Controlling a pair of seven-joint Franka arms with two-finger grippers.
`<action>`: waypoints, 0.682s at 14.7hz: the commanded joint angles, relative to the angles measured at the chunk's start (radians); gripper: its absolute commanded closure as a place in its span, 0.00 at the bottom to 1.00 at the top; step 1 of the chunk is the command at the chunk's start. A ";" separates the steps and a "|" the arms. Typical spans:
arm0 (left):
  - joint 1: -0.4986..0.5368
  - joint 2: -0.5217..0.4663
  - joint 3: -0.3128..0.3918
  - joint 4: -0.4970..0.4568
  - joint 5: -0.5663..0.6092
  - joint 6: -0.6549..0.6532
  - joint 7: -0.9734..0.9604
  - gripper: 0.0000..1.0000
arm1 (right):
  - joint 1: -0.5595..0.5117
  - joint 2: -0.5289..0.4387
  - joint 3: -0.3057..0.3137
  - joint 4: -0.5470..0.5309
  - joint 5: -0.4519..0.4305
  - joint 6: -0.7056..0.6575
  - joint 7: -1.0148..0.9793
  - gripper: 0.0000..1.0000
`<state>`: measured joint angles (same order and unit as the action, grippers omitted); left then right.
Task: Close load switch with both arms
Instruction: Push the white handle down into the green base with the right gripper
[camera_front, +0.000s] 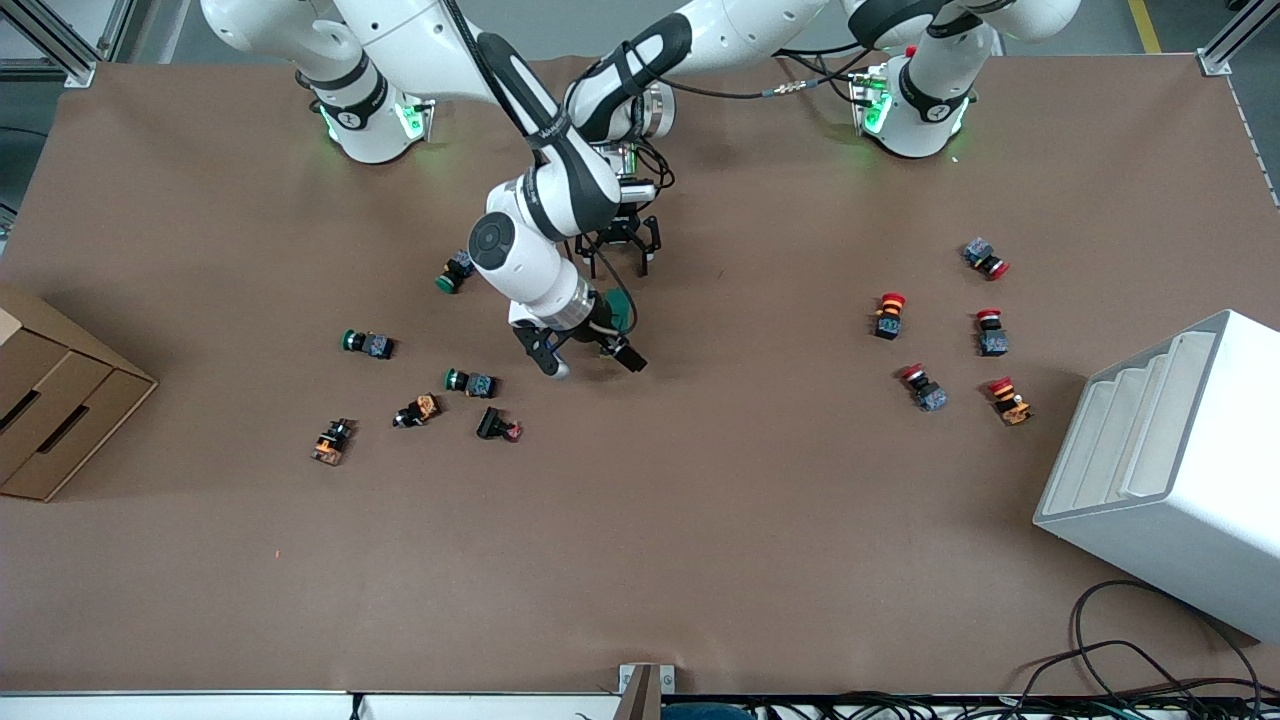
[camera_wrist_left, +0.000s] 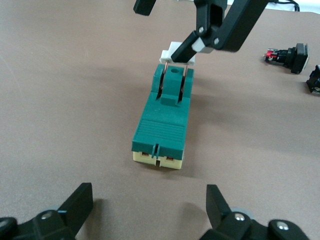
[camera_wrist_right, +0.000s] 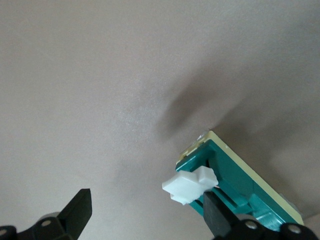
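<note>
Brown desk (camera_front: 700, 520), mid-width and toward the edge where the arm bases stand: the load switch (camera_wrist_left: 162, 117) lies flat, white lever (camera_wrist_left: 176, 51) raised. The right claw (camera_front: 585, 362), fingers apart (one touching the lever), is over the switch. The left claw (camera_front: 618, 254) hangs spread just beside it.

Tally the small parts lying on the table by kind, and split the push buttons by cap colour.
Load switch: 1
Green-capped push buttons: 3
Red-capped push buttons: 5
Push buttons of unclear cap colour: 3
Total: 12
</note>
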<state>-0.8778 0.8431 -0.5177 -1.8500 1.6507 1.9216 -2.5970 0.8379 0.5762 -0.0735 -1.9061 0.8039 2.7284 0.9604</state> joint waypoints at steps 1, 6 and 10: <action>-0.013 0.017 0.005 0.018 0.015 -0.013 -0.023 0.00 | -0.008 0.036 0.003 0.042 0.017 0.010 -0.009 0.00; -0.013 0.017 0.004 0.017 0.014 -0.013 -0.025 0.00 | -0.019 0.068 0.003 0.081 0.012 0.010 -0.009 0.00; -0.013 0.018 0.004 0.017 0.014 -0.013 -0.025 0.00 | -0.034 0.070 0.003 0.094 0.009 0.008 -0.011 0.00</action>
<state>-0.8778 0.8431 -0.5177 -1.8500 1.6507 1.9215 -2.5971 0.8314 0.6068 -0.0741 -1.8683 0.8039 2.7133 0.9614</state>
